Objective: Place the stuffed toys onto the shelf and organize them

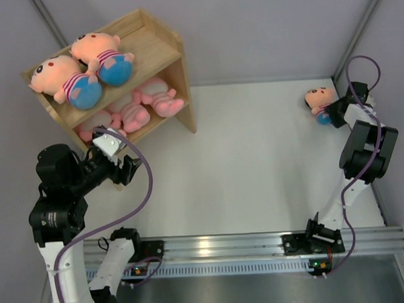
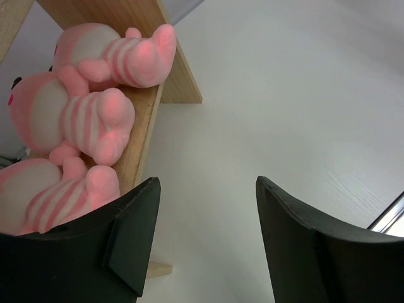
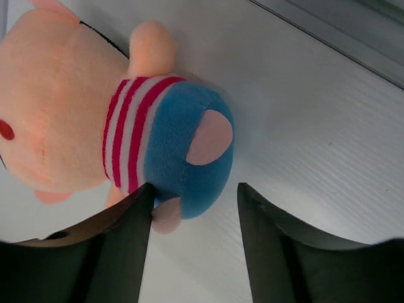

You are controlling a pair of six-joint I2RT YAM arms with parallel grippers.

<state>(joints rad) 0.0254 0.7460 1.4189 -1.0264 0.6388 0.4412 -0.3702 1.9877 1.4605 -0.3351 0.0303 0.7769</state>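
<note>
The light-wood shelf [image 1: 164,42] stands at the back left. Two peach-headed dolls [image 1: 58,76] [image 1: 97,50] lie on its top tier, and three pink striped animals [image 1: 156,96] [image 1: 134,114] [image 1: 93,126] on the lower one. My left gripper [image 1: 126,169] [image 2: 208,183] hangs open just in front of the lower tier with nothing between its fingers; the pink animals [image 2: 69,113] sit behind it. At the far right a third doll [image 1: 318,101] [image 3: 95,120] lies on the table. My right gripper [image 1: 331,112] [image 3: 196,189] is open at its blue bottom, the left finger touching its foot and the right finger apart from it.
A metal rail [image 1: 226,244] runs along the near edge by the arm bases. Grey walls close in the table, and the right wall's frame [image 3: 353,31] is close behind the third doll. The shelf's side panel [image 2: 180,82] stands just ahead of my left gripper.
</note>
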